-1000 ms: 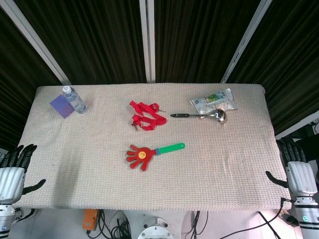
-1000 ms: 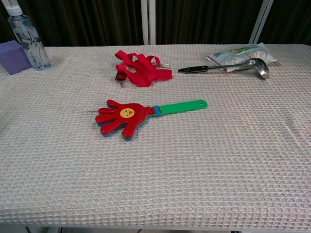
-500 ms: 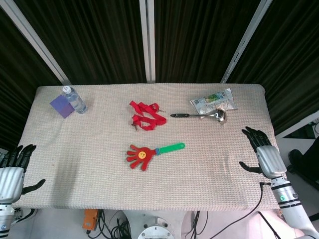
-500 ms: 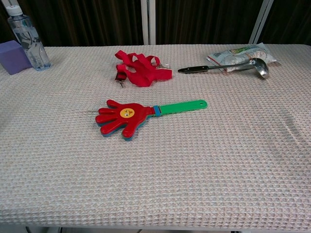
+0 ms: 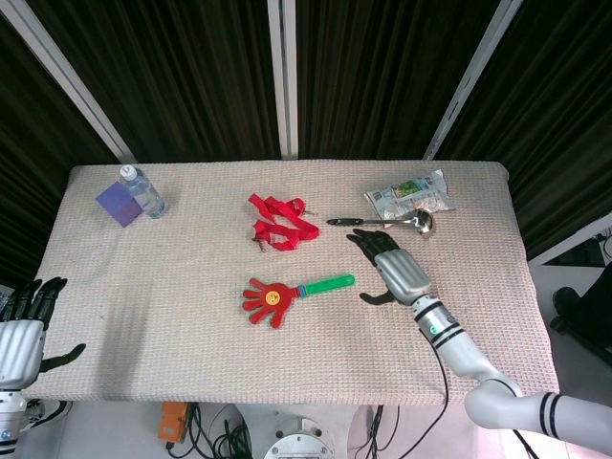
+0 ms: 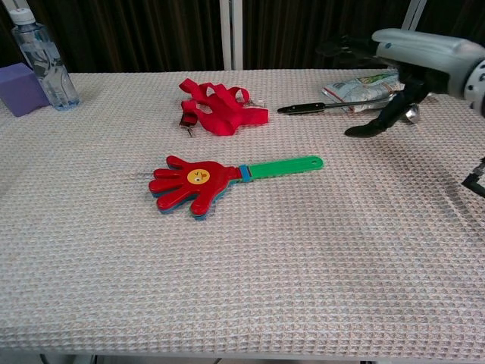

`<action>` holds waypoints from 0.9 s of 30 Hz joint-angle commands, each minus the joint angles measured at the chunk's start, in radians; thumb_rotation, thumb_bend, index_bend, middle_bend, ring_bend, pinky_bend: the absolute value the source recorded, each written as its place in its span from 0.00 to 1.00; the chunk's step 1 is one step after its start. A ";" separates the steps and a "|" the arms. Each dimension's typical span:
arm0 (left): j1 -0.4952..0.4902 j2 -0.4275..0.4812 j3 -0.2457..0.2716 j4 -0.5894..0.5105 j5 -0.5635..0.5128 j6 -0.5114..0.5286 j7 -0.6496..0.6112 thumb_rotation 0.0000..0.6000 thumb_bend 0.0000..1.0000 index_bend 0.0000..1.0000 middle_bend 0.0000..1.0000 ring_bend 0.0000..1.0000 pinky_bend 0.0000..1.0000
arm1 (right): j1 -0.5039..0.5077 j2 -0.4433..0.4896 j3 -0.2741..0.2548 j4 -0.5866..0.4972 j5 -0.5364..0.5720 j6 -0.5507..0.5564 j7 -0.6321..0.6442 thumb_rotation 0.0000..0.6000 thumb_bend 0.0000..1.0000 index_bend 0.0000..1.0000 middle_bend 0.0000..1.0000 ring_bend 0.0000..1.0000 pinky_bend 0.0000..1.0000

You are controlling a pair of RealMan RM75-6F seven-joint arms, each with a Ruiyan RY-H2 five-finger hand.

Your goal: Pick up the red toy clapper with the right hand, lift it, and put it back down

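The red toy clapper (image 5: 273,297) (image 6: 193,182), a red hand shape with a yellow face and a green handle (image 5: 329,283) (image 6: 286,166), lies flat near the table's middle. My right hand (image 5: 390,267) (image 6: 409,57) hovers open above the cloth just right of the handle's end, fingers spread, touching nothing. My left hand (image 5: 23,327) rests open off the table's near left corner, visible in the head view only.
A red ribbon (image 5: 280,223) (image 6: 216,105) lies behind the clapper. A ladle (image 5: 386,222) (image 6: 333,107) and a snack packet (image 5: 411,193) (image 6: 377,84) sit at the back right. A water bottle (image 5: 143,190) (image 6: 45,60) and purple block (image 5: 119,204) (image 6: 20,89) stand at the back left.
My right hand has swept in from the table's right edge to just right of the clapper's handle and entered the chest view. The clapper and left hand have not moved.
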 commanded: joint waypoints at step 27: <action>0.017 0.012 -0.001 0.025 0.010 0.032 -0.043 1.00 0.09 0.07 0.07 0.00 0.04 | 0.274 -0.351 -0.011 0.201 0.437 -0.017 -0.377 1.00 0.13 0.15 0.00 0.00 0.00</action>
